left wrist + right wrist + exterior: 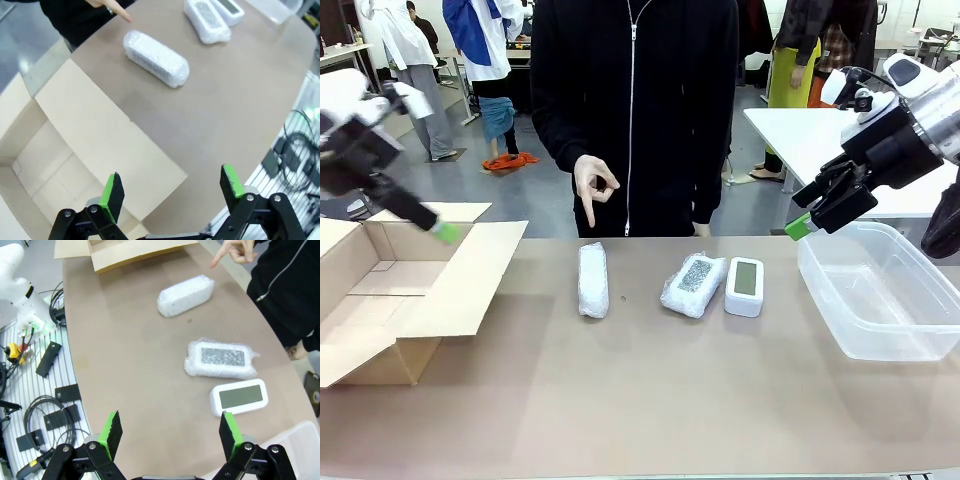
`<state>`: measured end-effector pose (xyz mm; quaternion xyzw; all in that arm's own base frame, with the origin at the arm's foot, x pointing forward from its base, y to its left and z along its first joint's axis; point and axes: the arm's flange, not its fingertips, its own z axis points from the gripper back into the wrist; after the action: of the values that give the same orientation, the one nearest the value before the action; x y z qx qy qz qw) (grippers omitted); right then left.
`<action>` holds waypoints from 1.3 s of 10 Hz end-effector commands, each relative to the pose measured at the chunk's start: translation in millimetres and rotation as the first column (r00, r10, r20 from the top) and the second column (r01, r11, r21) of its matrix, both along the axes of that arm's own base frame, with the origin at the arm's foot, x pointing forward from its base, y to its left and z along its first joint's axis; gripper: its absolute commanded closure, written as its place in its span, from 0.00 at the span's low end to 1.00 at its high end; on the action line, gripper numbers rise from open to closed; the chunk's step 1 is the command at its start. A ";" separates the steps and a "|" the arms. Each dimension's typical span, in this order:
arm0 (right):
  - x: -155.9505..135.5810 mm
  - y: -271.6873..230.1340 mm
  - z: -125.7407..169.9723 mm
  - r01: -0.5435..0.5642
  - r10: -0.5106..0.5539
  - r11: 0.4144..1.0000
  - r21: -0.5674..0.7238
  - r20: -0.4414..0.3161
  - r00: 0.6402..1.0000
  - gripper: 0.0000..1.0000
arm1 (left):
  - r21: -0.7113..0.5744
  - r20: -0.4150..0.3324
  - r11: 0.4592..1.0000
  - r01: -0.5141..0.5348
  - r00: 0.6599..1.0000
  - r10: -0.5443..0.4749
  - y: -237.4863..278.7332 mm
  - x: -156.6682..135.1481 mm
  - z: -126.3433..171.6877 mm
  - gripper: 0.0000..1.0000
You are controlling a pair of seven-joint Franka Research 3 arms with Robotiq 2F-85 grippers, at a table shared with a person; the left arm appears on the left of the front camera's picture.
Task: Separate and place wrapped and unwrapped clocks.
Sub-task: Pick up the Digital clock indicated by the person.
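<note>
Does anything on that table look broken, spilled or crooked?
Nothing broken or spilled. Only the middle wrapped clock lies slightly askew next to the bare clock, its bubble wrap loose at the edges.

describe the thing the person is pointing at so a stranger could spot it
On the table, three items lie in a row between the cardboard box and the clear tub. It is the bubble-wrapped bundle nearest the box, below the person's hand. It lies alone; the other bundle sits beside the bare white clock.
</note>
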<state>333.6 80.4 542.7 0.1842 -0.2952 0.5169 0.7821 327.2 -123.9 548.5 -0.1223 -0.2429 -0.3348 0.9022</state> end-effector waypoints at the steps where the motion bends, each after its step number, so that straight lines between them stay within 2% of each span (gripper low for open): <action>1: 4.0 -0.1 0.2 -0.017 0.018 0.999 0.027 -0.011 1.000 0.00 | 0.073 -0.119 0.944 -0.321 0.937 0.328 -53.5 24.9 11.5 0.00; 2: 4.0 -0.1 0.2 -0.017 0.018 0.999 0.027 -0.011 1.000 0.00 | 0.137 -0.104 0.862 -0.488 0.858 0.503 -80.9 28.0 7.0 0.00; 3: 4.0 -0.1 0.2 -0.017 0.018 0.999 0.027 -0.011 1.000 0.00 | 0.148 -0.149 0.797 -0.586 0.784 0.603 -103.5 31.4 2.9 0.00; 4: 4.0 -0.1 0.2 -0.017 0.018 0.999 0.027 -0.011 1.000 0.00 | 0.167 -0.146 0.766 -0.621 0.752 0.642 -123.7 39.1 -3.4 0.00; 6: 4.0 -0.1 0.2 -0.017 0.018 0.999 0.027 -0.011 1.000 0.00 | 0.126 -0.201 0.745 -0.655 0.719 0.665 -147.5 70.7 -26.2 0.00; 7: 4.0 -0.1 0.2 -0.017 0.018 0.999 0.027 -0.011 1.000 0.00 | 0.142 -0.266 0.769 -0.624 0.724 0.636 -141.5 69.4 -31.9 0.00; 8: 4.0 -0.1 0.2 -0.017 0.018 0.999 0.027 -0.011 1.000 0.00 | 0.136 -0.170 0.762 -0.633 0.743 0.647 -135.0 48.8 -24.7 0.00; 11: 4.0 -0.1 0.2 -0.017 0.018 0.999 0.027 -0.011 1.000 0.00 | 0.136 -0.170 0.762 -0.633 0.743 0.647 -135.0 48.8 -24.7 0.00; 12: 4.0 -0.1 0.2 -0.017 0.018 0.999 0.027 -0.011 1.000 0.00 | 0.136 -0.199 0.760 -0.635 0.734 0.649 -141.6 57.8 -26.5 0.00; 13: 4.0 -0.1 0.2 -0.017 0.018 0.999 0.027 -0.011 1.000 0.00 | 0.136 -0.217 0.710 -0.691 0.678 0.702 -165.1 70.7 -24.0 0.00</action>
<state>333.9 79.8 542.7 0.1826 -0.2943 0.5158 0.7836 384.6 -270.4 525.6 -0.0477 -0.1531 0.0155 0.9869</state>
